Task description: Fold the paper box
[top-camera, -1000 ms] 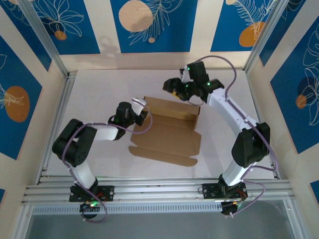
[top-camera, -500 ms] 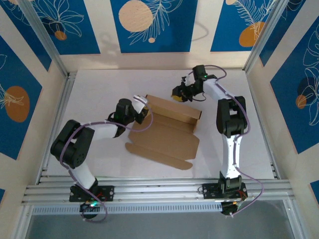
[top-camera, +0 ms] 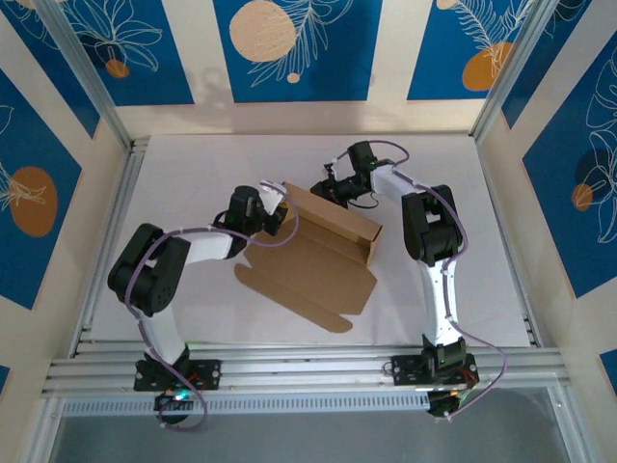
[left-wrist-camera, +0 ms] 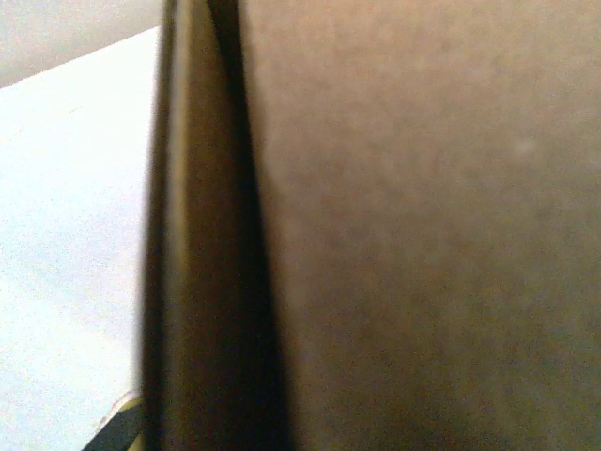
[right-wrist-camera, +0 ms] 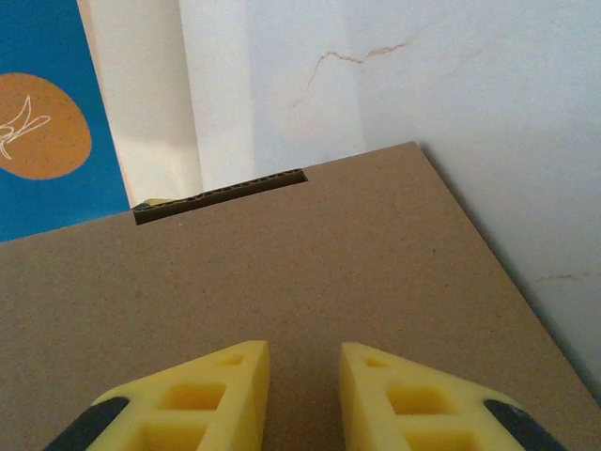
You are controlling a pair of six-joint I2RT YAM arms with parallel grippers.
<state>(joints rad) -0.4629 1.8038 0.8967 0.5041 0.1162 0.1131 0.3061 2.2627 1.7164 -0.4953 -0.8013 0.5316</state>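
Observation:
The paper box [top-camera: 313,265] is brown cardboard lying partly folded mid-table, its back wall raised and its front panel flat. My left gripper [top-camera: 274,212] is at the left end of that raised wall. Brown cardboard [left-wrist-camera: 423,235] presses so close to the left wrist camera that it hides the fingers. My right gripper [top-camera: 334,189] is at the far side of the back wall. Its yellow fingers [right-wrist-camera: 216,385] stand apart over a cardboard panel [right-wrist-camera: 310,254] that has a slot [right-wrist-camera: 221,193] near its far edge. Nothing is between them.
The white table [top-camera: 193,174] is ringed by blue patterned walls [top-camera: 289,48] and aluminium posts [top-camera: 87,77]. A metal rail [top-camera: 308,371] runs along the near edge by the arm bases. The right arm's elbow [top-camera: 429,227] stands beside the box's right end.
The right gripper has swung left and down onto the far side of the back wall. The box has turned and slid slightly left. The left gripper has hardly moved.

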